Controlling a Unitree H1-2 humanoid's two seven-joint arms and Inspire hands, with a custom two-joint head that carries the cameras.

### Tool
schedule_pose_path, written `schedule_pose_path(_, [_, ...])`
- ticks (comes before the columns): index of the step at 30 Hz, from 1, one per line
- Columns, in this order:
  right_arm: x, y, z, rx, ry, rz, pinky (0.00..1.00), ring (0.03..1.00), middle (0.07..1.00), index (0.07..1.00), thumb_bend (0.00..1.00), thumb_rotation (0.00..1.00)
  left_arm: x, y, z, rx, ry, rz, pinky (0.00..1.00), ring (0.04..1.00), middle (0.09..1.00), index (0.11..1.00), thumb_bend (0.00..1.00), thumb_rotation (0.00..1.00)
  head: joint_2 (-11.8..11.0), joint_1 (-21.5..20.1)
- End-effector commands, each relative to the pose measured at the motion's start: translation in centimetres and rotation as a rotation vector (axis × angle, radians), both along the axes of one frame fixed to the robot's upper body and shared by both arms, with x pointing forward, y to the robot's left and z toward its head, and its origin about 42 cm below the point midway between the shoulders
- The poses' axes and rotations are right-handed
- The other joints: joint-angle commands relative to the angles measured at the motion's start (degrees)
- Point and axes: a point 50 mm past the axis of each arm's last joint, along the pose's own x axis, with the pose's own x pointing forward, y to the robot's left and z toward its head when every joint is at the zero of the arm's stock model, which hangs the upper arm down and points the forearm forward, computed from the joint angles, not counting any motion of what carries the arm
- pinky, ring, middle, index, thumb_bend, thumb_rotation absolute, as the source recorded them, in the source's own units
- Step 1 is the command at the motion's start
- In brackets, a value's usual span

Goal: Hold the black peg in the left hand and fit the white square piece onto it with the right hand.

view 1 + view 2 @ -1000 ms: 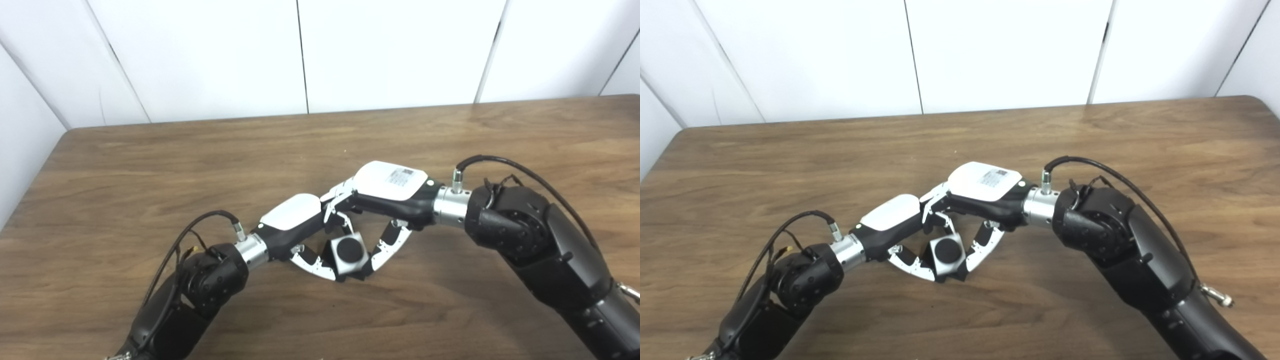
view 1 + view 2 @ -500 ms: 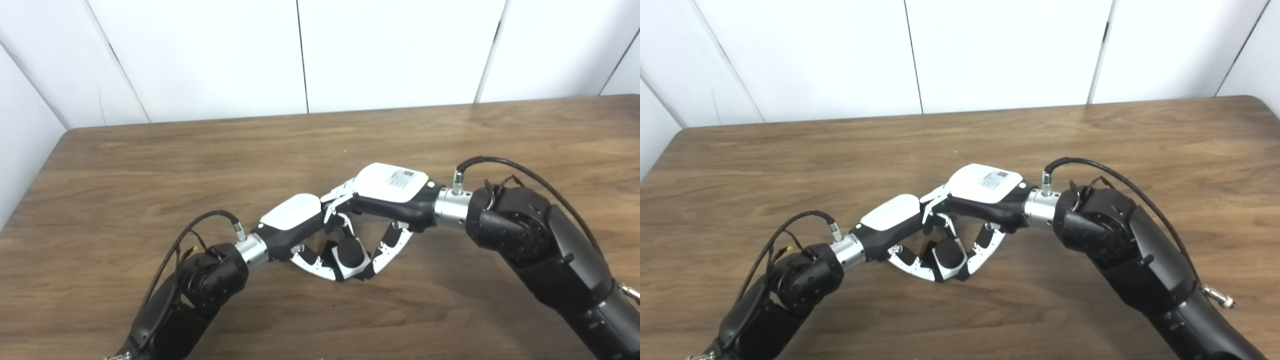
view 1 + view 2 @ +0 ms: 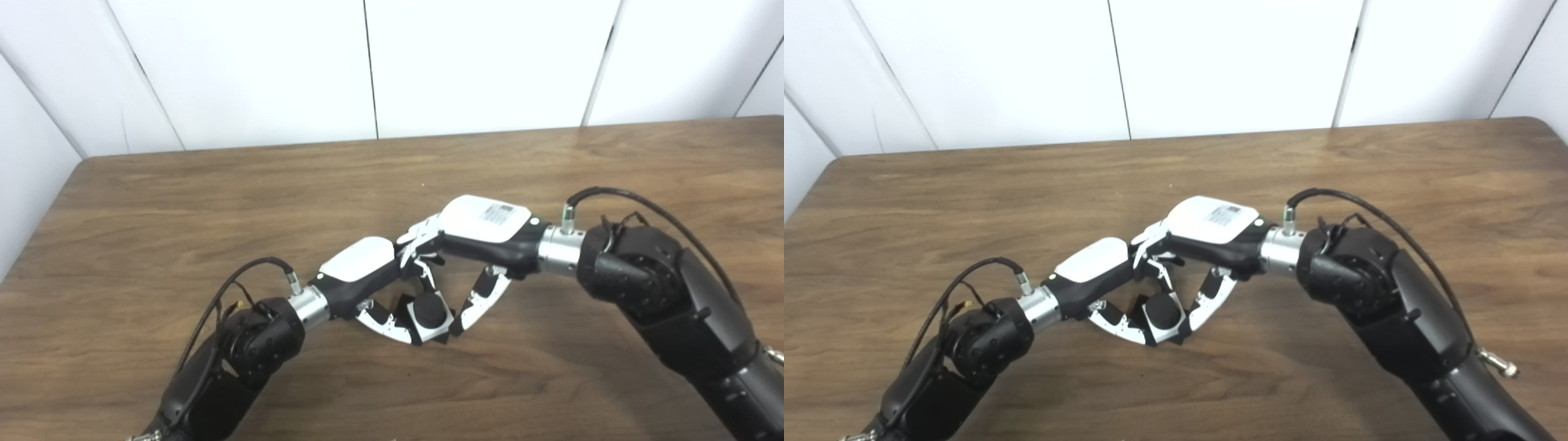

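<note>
At the table's middle, my two hands meet around the parts. The black peg [image 3: 427,308] pokes up through the white square piece [image 3: 437,332], which sits low around it and tilts toward me. My left hand [image 3: 362,269] reaches in from the lower left, its thumb under the piece's left side and its fingers part open behind the peg. From the right comes my right hand [image 3: 481,229], whose thumb tip rests against the piece's right edge while its fingers curl down behind the peg. The peg's lower end is hidden by both hands.
A brown wooden table [image 3: 184,202] runs to a white panelled wall [image 3: 367,61] at the back. Its left edge and far right corner [image 3: 1534,122] are in view. Cables loop off both wrists [image 3: 612,196].
The white piece has dropped down over the peg, so the black top now stands out of it. My right hand and forearm have shifted slightly up and right. The left hand has stayed put.
</note>
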Motion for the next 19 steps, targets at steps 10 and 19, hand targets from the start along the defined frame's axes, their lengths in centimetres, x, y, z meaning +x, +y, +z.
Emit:
schedule_pose_path(10, [1.4, -3.7, 2.0, 0.227, -0.030, -0.177, 0.66, 0.817, 0.845, 0.741, 0.80, 0.22, -0.7, 1.1, -2.2, 0.124, 0.051, 0.000, 0.87, 0.908, 0.879, 0.492, 0.52, 0.08, 0.23, -0.49])
schedule_pose_path(19, [1.5, -5.7, -0.8, 0.360, 0.006, -0.306, 0.65, 0.811, 0.837, 0.741, 0.79, 0.16, -0.8, 1.5, -2.0, 0.119, 0.049, 0.017, 0.86, 0.900, 0.876, 0.578, 0.68, 0.13, 0.26, -1.21])
